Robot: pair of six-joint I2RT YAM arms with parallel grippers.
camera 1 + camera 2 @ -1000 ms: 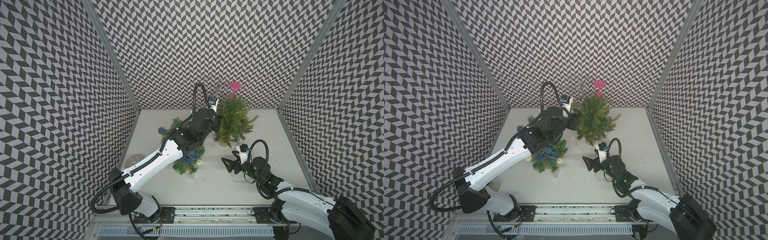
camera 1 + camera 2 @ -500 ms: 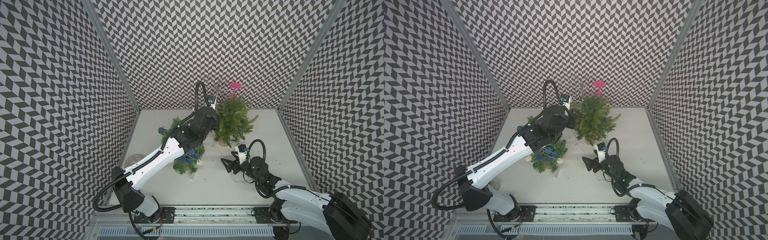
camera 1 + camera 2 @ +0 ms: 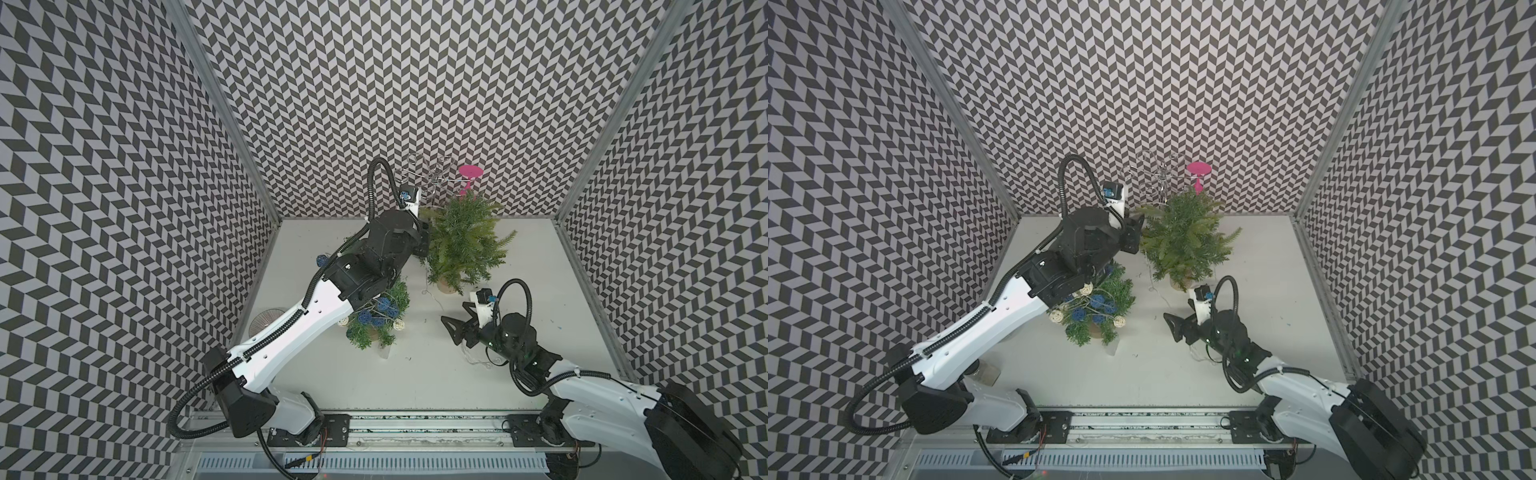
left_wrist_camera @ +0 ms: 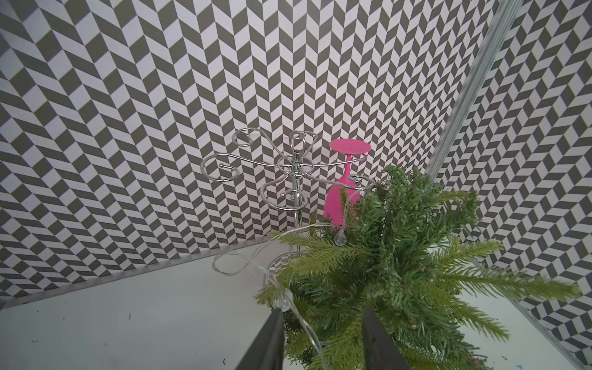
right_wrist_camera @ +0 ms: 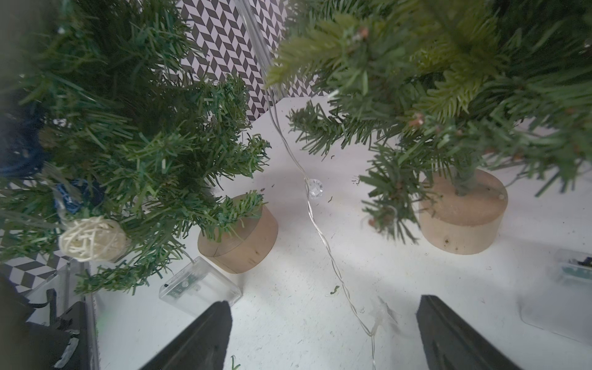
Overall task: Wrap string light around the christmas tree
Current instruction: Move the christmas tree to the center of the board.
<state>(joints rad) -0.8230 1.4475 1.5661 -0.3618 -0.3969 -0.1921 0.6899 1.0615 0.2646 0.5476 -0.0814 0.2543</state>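
Observation:
The plain green christmas tree (image 3: pixel 463 245) (image 3: pixel 1183 245) stands on a wooden base at the back of the table. The string light (image 4: pixel 301 320), a thin clear wire with clear beads, lies over its upper branches. It drops down the tree's side (image 3: pixel 432 291) and trails across the table (image 5: pixel 323 237). My left gripper (image 4: pixel 322 312) (image 3: pixel 424 237) is open against the tree's upper left side, with the wire running loose between its fingers. My right gripper (image 5: pixel 323 304) (image 3: pixel 454 312) is open wide, low over the table in front of the tree and above the wire, holding nothing.
A second small tree (image 3: pixel 374 316) with blue and white balls stands under my left arm. A clear battery box (image 5: pixel 198 285) lies by its wooden base. Behind the christmas tree, a metal glass rack (image 4: pixel 294 173) holds an upside-down pink goblet (image 4: pixel 342 192) against the back wall.
My left arm has shifted slightly to the left, away from the tree top. My right arm has barely moved.

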